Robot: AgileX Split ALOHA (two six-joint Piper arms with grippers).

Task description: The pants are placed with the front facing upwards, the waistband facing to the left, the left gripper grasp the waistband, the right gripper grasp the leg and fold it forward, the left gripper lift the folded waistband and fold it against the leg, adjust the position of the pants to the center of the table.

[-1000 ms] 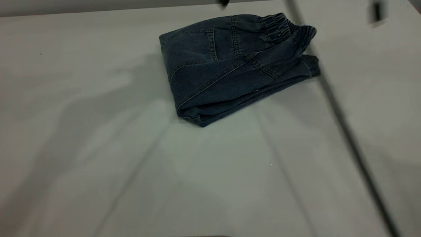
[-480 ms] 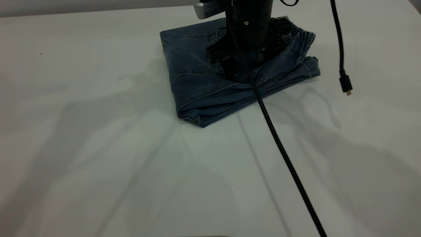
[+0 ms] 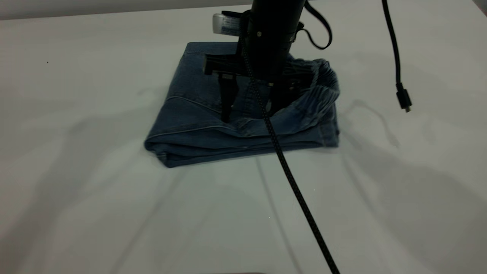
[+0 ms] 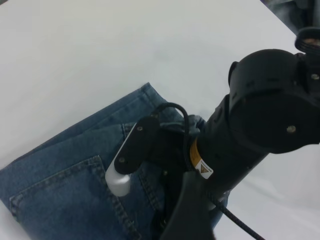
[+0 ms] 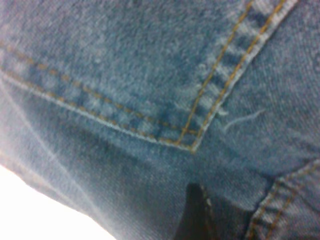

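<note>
One pair folded jeans (image 3: 190, 129) | pinned under right gripper (image 3: 251, 108), fingers spread, clamping nothing | waistband (image 3: 323, 91) bunched just beside right gripper | advice: slide slowly, press evenly, keep folds stacked.

Right gripper (image 3: 249, 114) points down, its fingers apparently spread apart.

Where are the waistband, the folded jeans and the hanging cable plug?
waistband (image 3: 324, 88): exterior view, on its ruffled right curve.
jeans (image 3: 190, 125): exterior view, on the smooth left part of the top layer.
cable plug (image 3: 402, 99): exterior view, on the plug body.
</note>
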